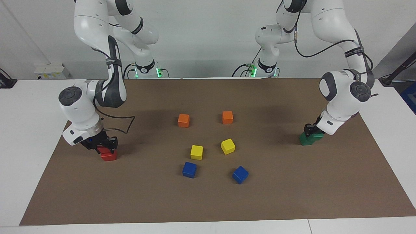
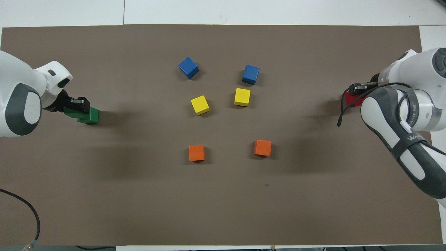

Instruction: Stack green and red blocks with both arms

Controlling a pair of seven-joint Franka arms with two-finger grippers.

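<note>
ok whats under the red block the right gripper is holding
The second red block sits on the mat directly beneath the held red block in the right gripper. Whether the two touch is hidden by the fingers.

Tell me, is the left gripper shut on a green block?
Yes, shut: the left gripper clamps a green block over the second green block.

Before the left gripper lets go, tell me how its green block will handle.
The held green block looks rigid, with flat faces, so it probably won't roll. It sits visibly offset over the lower green block, so it may tip. The left gripper holds it shut.
</note>
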